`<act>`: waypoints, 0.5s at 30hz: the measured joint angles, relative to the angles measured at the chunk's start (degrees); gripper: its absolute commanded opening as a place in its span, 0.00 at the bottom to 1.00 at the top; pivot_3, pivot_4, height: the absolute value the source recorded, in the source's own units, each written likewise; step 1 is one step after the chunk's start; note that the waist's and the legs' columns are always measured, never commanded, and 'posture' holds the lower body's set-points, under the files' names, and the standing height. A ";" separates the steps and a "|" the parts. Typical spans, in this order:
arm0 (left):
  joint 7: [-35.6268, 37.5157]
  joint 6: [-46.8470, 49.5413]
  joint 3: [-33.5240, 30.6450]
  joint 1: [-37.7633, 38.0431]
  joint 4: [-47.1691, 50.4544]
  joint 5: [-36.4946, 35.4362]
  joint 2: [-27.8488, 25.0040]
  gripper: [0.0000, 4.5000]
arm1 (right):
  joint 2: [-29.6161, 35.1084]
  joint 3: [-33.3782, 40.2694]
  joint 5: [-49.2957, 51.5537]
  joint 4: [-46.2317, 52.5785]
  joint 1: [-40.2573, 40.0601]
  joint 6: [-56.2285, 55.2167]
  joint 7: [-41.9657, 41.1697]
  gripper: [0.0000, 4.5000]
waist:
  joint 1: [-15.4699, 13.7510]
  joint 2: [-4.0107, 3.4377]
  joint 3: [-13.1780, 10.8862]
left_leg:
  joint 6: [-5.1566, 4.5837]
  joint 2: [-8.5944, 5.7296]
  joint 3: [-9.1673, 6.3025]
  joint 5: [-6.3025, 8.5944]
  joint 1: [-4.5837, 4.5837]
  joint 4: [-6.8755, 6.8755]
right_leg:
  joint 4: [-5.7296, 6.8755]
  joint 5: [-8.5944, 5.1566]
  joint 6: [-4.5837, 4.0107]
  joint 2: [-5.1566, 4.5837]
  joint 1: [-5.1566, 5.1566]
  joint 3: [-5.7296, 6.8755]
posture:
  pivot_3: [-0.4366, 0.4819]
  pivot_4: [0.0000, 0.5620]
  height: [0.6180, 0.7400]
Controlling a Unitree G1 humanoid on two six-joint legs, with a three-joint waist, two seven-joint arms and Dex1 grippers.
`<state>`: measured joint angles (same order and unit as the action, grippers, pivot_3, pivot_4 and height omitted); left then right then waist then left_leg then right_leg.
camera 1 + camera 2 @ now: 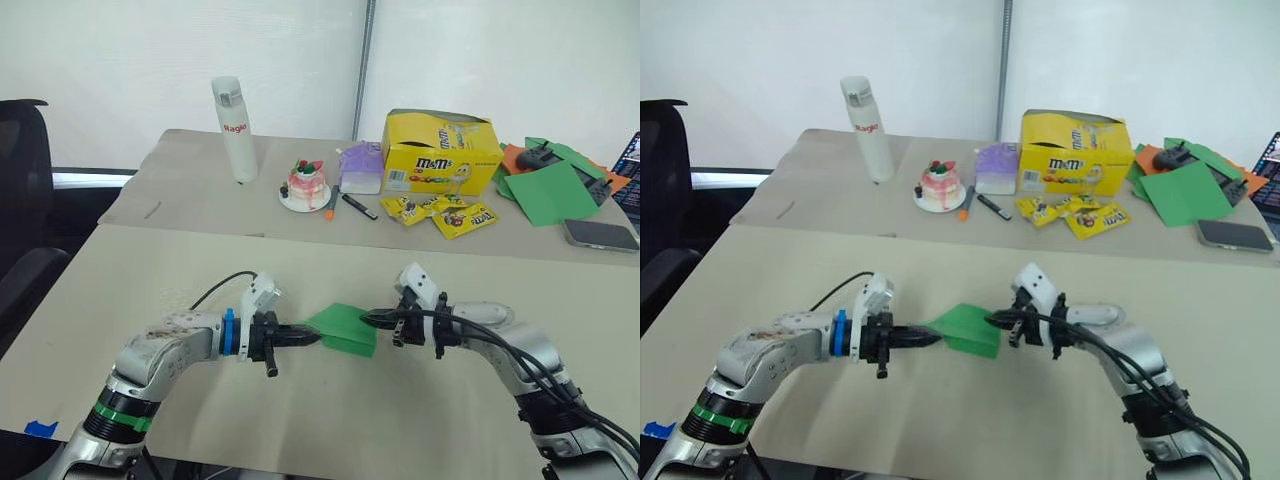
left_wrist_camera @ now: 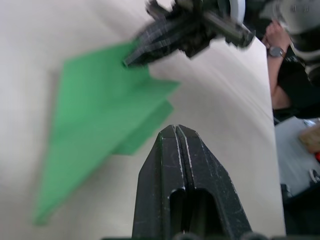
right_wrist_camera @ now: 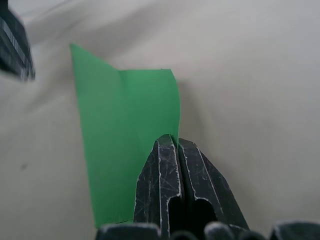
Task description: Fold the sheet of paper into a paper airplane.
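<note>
The sheet of paper (image 1: 345, 330) is bright green and folded into a pointed wedge with layered flaps. It sits low over the near beige table (image 1: 200, 270), between my two grippers. My right gripper (image 1: 368, 318) is shut on its right edge, and in the right wrist view the paper (image 3: 125, 135) curls up into the closed fingertips (image 3: 165, 145). My left gripper (image 1: 312, 338) is shut with nothing between its fingers, its tip at the paper's left corner. In the left wrist view the paper (image 2: 100, 125) lies just beyond my left gripper (image 2: 176, 129).
On the far table stand a white bottle (image 1: 233, 130), a small cake on a plate (image 1: 306, 186), a yellow M&M's box (image 1: 440, 152) with loose packets (image 1: 450, 212), larger green sheets (image 1: 545, 190) and a phone (image 1: 600, 234). A black chair (image 1: 20, 200) is at the left.
</note>
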<state>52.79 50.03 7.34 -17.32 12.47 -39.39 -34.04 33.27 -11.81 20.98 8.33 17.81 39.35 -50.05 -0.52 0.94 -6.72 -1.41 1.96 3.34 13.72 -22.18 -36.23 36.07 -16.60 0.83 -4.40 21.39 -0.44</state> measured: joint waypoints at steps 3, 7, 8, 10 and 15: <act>-0.47 -1.60 -1.44 -2.18 -2.01 1.40 -0.02 0.00 | -0.30 -0.79 -0.68 0.00 -0.35 -0.83 0.01 0.01 | 0.02 0.00 0.00 | 0.00 -0.01 0.01 0.00 0.01 -0.01 | 0.00 0.00 0.00 0.01 -0.01 0.00 | 0.48 0.27 0.85; -0.40 -4.11 -0.07 -2.80 -3.98 4.79 0.38 0.00 | -0.61 -1.02 -1.21 0.00 -0.47 -1.51 0.06 0.01 | 0.05 0.00 0.00 | 0.00 -0.01 0.01 0.00 0.01 -0.01 | -0.01 0.00 0.00 0.02 -0.01 -0.01 | 0.48 0.27 0.85; -0.30 -4.68 0.83 -2.86 -4.58 5.85 0.53 0.00 | -0.70 -1.03 -1.29 0.00 -0.47 -1.54 0.06 0.01 | 0.05 0.00 0.00 | 0.00 -0.01 0.01 0.00 0.01 -0.01 | 0.00 0.00 0.00 0.02 -0.01 0.00 | 0.48 0.27 0.85; 0.16 -5.34 2.55 -2.88 -5.22 6.92 1.33 0.00 | -0.88 -1.04 -1.57 0.00 -0.49 -1.54 0.07 0.01 | 0.04 0.00 0.00 | 0.00 -0.01 0.01 0.00 0.01 -0.02 | 0.01 0.00 0.00 0.02 -0.01 0.00 | 0.48 0.27 0.85; 1.73 -7.65 7.27 -2.70 -5.72 11.01 1.90 0.00 | -1.13 -1.04 -1.68 0.03 -0.56 -1.54 0.10 0.01 | 0.03 -0.01 0.00 | 0.00 -0.02 0.01 0.00 0.01 -0.04 | 0.01 0.00 0.00 0.02 -0.02 -0.01 | 0.48 0.27 0.85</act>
<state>54.52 42.39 14.62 -20.02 6.75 -28.38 -32.15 32.14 -12.85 19.30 8.36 17.25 37.80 -49.95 -0.49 0.93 -6.71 -1.41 1.94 3.35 13.72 -22.16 -36.27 36.08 -16.60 0.84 -4.37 21.37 -0.45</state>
